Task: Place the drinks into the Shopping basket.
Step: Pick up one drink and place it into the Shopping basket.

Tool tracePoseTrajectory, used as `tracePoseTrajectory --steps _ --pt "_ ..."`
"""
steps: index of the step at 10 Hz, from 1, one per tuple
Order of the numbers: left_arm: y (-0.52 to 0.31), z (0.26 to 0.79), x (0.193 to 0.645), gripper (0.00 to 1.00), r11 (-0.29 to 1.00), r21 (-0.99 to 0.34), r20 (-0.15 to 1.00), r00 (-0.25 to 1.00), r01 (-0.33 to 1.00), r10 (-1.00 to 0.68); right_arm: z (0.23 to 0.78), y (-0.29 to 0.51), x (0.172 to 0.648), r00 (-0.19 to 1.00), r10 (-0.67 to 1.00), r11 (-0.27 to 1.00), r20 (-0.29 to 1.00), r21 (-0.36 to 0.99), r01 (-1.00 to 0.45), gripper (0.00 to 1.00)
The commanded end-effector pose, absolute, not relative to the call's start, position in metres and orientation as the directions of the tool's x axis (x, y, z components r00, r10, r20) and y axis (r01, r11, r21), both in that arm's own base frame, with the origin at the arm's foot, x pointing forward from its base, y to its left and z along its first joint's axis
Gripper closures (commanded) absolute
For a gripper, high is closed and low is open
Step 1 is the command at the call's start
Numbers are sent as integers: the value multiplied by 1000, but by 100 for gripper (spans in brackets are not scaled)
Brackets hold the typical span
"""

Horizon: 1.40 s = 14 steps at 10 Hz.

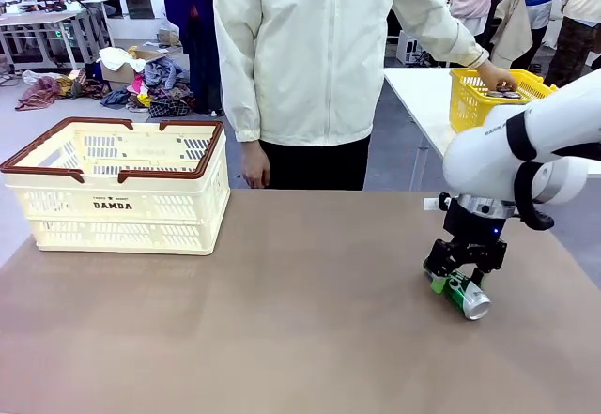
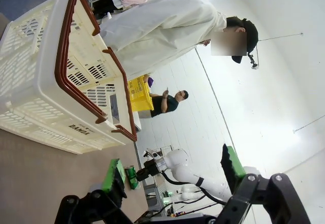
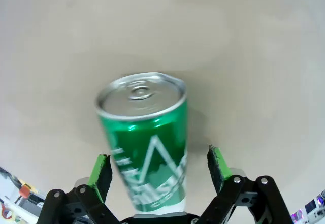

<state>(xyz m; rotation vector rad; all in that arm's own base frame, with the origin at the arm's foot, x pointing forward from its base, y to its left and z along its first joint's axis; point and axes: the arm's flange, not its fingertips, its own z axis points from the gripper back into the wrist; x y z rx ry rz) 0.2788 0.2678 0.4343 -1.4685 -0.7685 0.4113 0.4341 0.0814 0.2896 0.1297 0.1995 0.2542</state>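
A green drink can with white marks and a silver top lies on its side on the brown table, at the right. My right gripper reaches down over it. In the right wrist view the can sits between the green pads of the open right gripper, with a gap on each side. The cream Shopping basket, with a reddish-brown rim and "DAMDA" on its side, stands at the far left of the table. My left gripper is open with nothing between its fingers, and the Shopping basket is ahead of it.
A person in a light jacket stands at the table's far edge, one hand on a yellow basket on a white side table at the back right. Bare brown tabletop lies between the can and the Shopping basket.
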Motion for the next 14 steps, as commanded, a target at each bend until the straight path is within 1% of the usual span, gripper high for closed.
tracePoseTrajectory --steps 1,2,3,4,5,7,10,11,12,13,14 --pt "269 437 276 0 80 -977 198 713 196 672 286 90 441 951 236 971 -199 97 -220 0" --pt "269 437 276 0 80 -977 198 713 196 672 282 90 439 951 245 967 -191 116 -226 0" --pt "269 437 276 0 80 -977 198 713 196 672 284 89 439 949 252 965 -190 124 -231 32" --pt "269 437 276 0 80 -977 198 713 196 672 284 90 439 946 256 963 -200 135 -233 92" --pt "269 437 276 0 80 -977 198 713 196 672 284 91 441 942 263 961 -207 140 -238 100" --pt "269 437 276 0 80 -977 198 713 196 672 287 89 439 940 275 956 -203 160 -245 100" --pt "269 437 276 0 80 -977 198 713 196 672 299 67 436 936 275 947 -219 227 -226 100" --pt "269 437 276 0 80 -977 198 713 196 672 308 56 431 928 299 938 -223 246 -243 100" --pt "269 437 276 0 80 -977 198 713 196 672 332 28 415 881 409 883 -237 345 -317 100" --pt "269 437 276 0 80 -977 198 713 196 672 362 -10 384 828 501 823 -251 433 -367 100" --pt "269 437 276 0 80 -977 198 713 196 672 390 -49 339 786 565 783 -251 463 -415 100"
